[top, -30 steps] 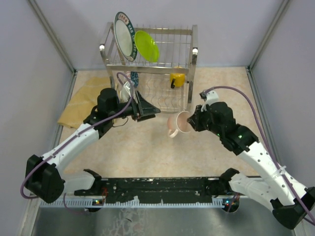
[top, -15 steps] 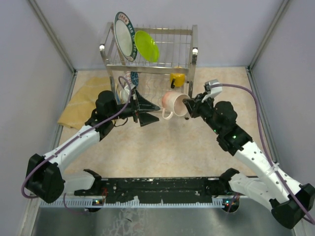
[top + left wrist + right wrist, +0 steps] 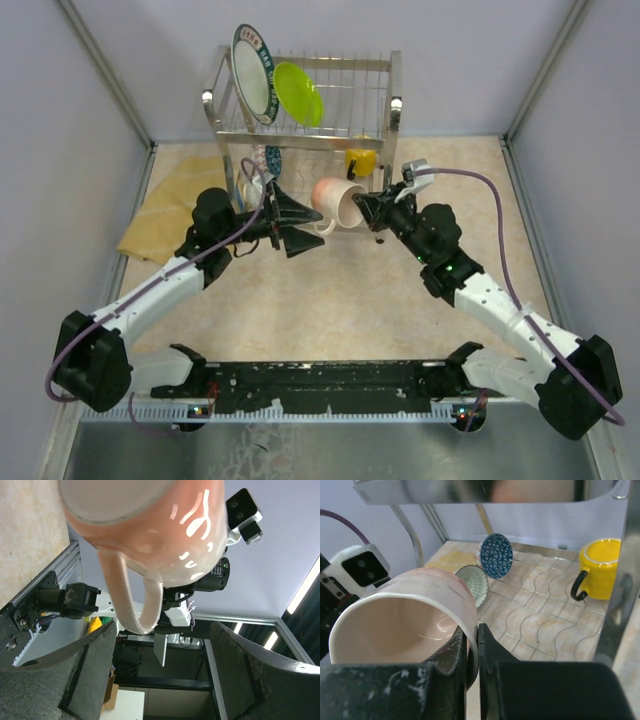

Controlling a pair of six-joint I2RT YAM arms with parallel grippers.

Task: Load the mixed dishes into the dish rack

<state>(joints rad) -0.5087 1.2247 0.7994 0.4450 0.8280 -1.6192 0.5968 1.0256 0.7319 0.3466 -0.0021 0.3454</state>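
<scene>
- The pale pink mug (image 3: pixel 338 203) is held tilted mid-frame, before the dish rack (image 3: pixel 396 100).
- Its rim is pinched by the right gripper (image 3: pixel 472 635); the left gripper (image 3: pixel 312 226) is spread wide, empty.
- Judged rigid, slick, breakable; the handle is preferred.

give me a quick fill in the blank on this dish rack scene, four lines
1. The right tool pinches the ___ of the pale pink mug.
2. The left tool holds nothing: it is ___.
3. The white plate with dark patterned rim and the lime-green plate stand on the dish rack's ___ tier.
4. The yellow mug, blue patterned bowl and grey-green bowl sit on the ___ tier.

Missing words: rim; open; upper; lower
</scene>
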